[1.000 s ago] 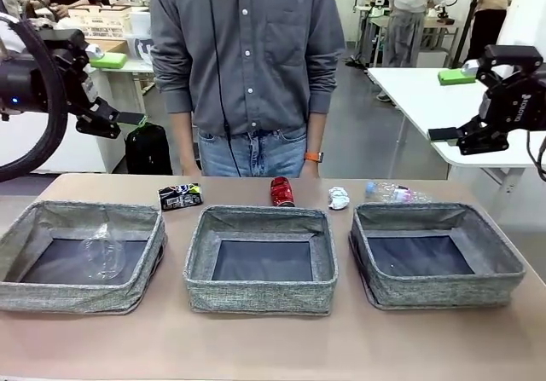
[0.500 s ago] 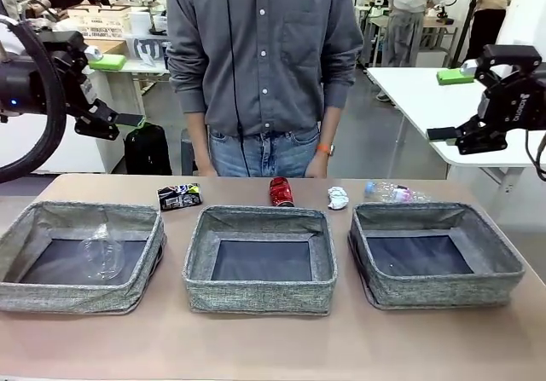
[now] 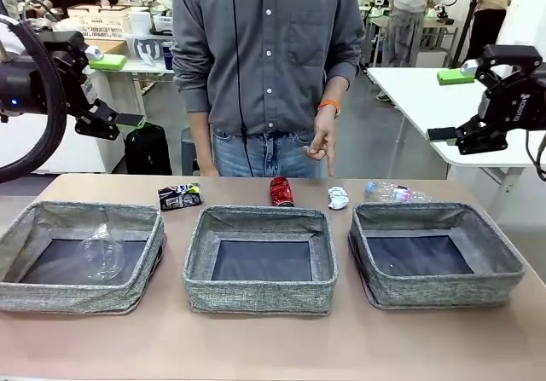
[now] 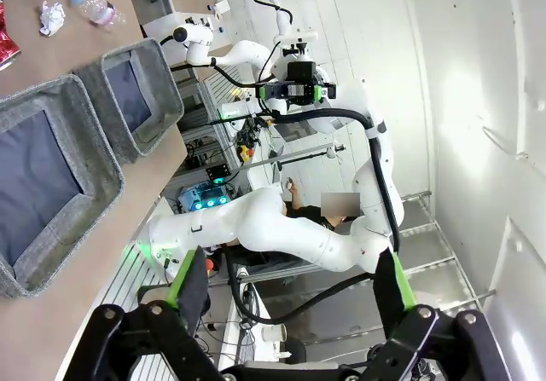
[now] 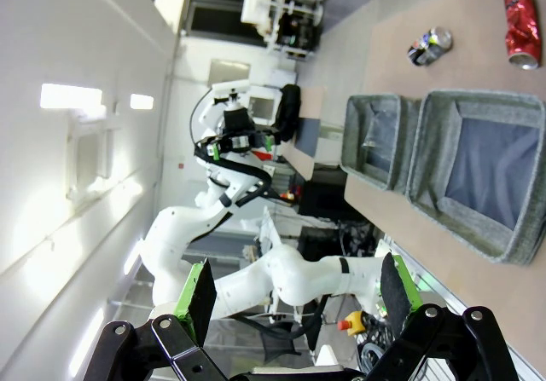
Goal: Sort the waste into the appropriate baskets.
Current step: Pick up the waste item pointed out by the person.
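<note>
Both claws hang high, fingers apart and holding nothing: the left claw (image 4: 290,283) at the front view's upper left, the right claw (image 5: 297,289) at its upper right. The clear plastic cup (image 3: 102,253) lies in the left basket (image 3: 81,294). Along the tabletop's (image 3: 273,347) far edge sit the black printed can (image 3: 180,196), red can (image 3: 281,191), paper ball (image 3: 339,198) and bottle (image 3: 388,193). The person's hand (image 3: 322,142) points down above the paper ball. A fresh pick seems due: one arm should descend over a piece, its claw wide.

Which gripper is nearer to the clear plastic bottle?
Right. The right gripper hangs up and right of the clear plastic bottle; the left gripper hangs far to its left.
</note>
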### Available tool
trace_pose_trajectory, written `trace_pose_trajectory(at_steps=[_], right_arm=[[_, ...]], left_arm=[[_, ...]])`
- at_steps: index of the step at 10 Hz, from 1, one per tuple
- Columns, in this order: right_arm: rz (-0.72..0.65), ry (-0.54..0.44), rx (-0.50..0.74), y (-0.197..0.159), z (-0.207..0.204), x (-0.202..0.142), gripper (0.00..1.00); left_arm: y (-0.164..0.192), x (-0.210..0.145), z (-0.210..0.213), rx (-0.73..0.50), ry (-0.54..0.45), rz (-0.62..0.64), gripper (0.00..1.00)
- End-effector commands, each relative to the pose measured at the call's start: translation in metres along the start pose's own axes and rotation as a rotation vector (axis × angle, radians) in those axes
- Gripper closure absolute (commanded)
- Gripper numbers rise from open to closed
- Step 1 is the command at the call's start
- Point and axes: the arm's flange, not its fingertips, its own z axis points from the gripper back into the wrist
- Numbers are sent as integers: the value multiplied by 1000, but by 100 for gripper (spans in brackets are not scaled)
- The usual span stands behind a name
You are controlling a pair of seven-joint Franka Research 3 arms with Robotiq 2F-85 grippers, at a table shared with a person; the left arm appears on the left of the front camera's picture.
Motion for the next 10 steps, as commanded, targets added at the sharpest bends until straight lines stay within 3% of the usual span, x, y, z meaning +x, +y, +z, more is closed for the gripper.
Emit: trace_pose_trajectory(at_steps=[1,6,7,8,9,10], right_arm=[[14,-8,25,2,-2,3,0],[0,0,0,0,0,0,0],[79,-51,-753,-1,-62,17,0],[130,-84,-1072,-7,-97,31,0],[162,4,-1122,-14,-112,42,0],[183,-5,-1154,-17,-119,47,0]], left_arm=[[-4,0,-2,-13,-13,11,1],[-4,0,-2,-13,-13,11,1],[-4,0,-2,-13,-13,11,1],[-4,0,-2,-13,-13,11,1],[-4,0,-2,-13,-13,11,1],[-4,0,-2,-13,-13,11,1]])
